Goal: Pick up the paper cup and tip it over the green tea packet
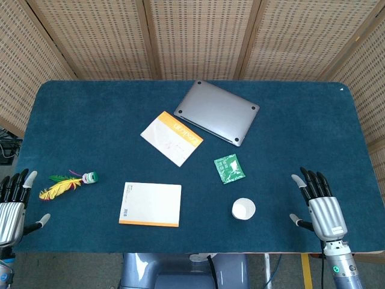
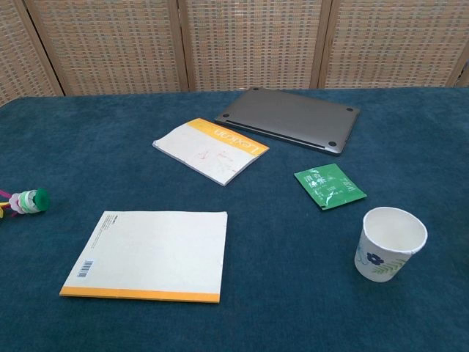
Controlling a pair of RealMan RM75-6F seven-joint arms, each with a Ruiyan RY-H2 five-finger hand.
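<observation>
Paper cup [image 1: 243,209] upright on blue surface [image 1: 108,114], near front edge, right of centre; mouth open upward, blue flower print on side visible in chest view [image 2: 386,251]. Green tea packet [image 1: 229,168] flat just behind cup, slightly left, not touching it; in chest view [image 2: 330,185] lying between cup and laptop.

Right robot hand [image 1: 317,203] at right front edge of surface, to right of cup and well apart from it, at about the same depth. Fingers spread, pointing away from robot, thumb out toward cup side; holding nothing. Left robot hand [image 1: 13,208] at far left front edge, fingers likewise spread, empty, far from cup and packet. Neither robot hand visible in chest view.

Closed grey laptop [image 1: 216,112] lying flat toward back of surface, behind packet. Orange-topped booklet [image 1: 172,138] angled left of laptop, near it. White booklet with orange spine [image 1: 150,204] flat near front edge, left of cup. Feather toy [image 1: 67,183] with green cap at left, near left robot hand but apart from it; only green-capped end seen in chest view [image 2: 28,200]. Wicker screen [image 1: 192,36] behind surface.
</observation>
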